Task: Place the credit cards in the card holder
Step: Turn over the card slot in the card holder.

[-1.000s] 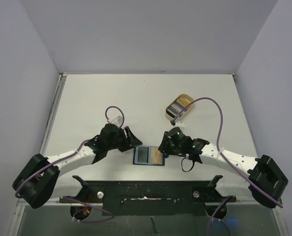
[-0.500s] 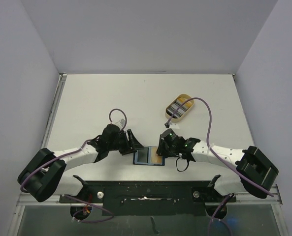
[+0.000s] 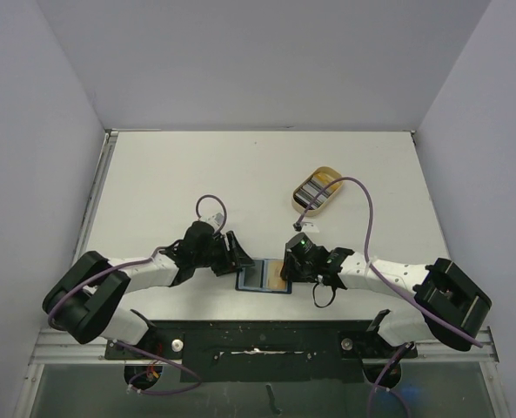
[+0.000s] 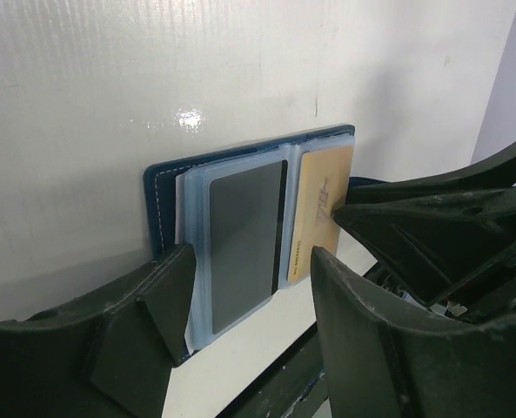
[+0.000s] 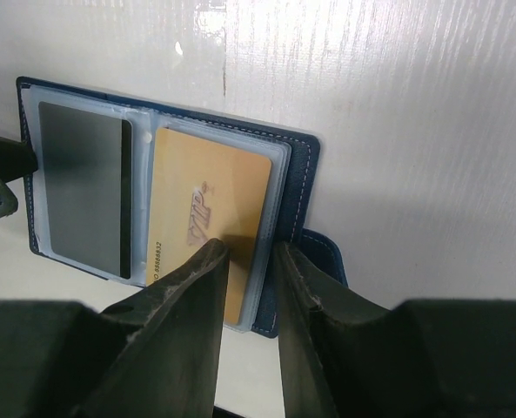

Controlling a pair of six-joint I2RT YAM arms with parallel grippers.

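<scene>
The left gripper stands wide at the left edge of the open card holder. The right gripper is narrow over its gold card — if it grips, I cannot tell — and further right, credit cards lie in a dish.

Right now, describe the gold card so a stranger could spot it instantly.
On the white table, by its near edge, lies an open navy card holder. Its right half holds the gold card; the left half holds a dark grey card.
</scene>
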